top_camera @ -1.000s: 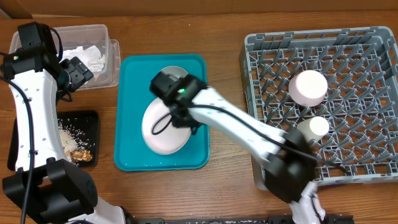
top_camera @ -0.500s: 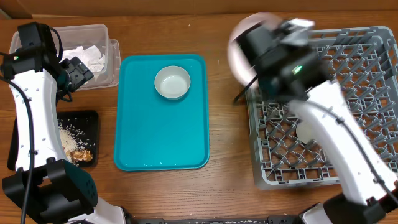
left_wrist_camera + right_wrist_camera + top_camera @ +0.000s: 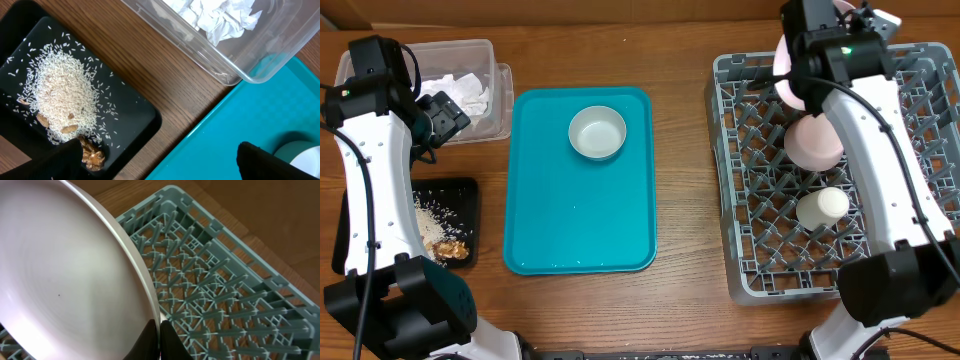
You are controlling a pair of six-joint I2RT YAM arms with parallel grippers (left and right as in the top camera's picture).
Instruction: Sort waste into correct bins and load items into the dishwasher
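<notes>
- My right claw (image 3: 160, 336) is pressed together on the rim of a large round white plate (image 3: 65, 275), pinching it at its lower edge.
- That plate is tilted up on edge over the far left corner of the big square grey plastic dish rack (image 3: 760, 240). I cannot tell whether it touches the upright prongs.
- Inside the rack a pinkish-white round dish (image 3: 815, 140) sits just beside my right arm, and a white cup (image 3: 823, 207) stands a little nearer, apart from it.
- My left claw (image 3: 159, 152) is spread wide with nothing between its fingers. It hangs over the wooden table (image 3: 685, 150), between the shallow black rectangular tray (image 3: 130, 110) and the teal serving tray (image 3: 235, 130).
- The black tray holds a heap of whitish rice (image 3: 62, 92), with brown food bits (image 3: 92, 157) at its edge.
- The clear plastic rectangular tub (image 3: 200, 50) holds crumpled white paper napkins (image 3: 220, 17).
- A small grey-white bowl (image 3: 597, 132) sits on the teal tray, toward its far end.
</notes>
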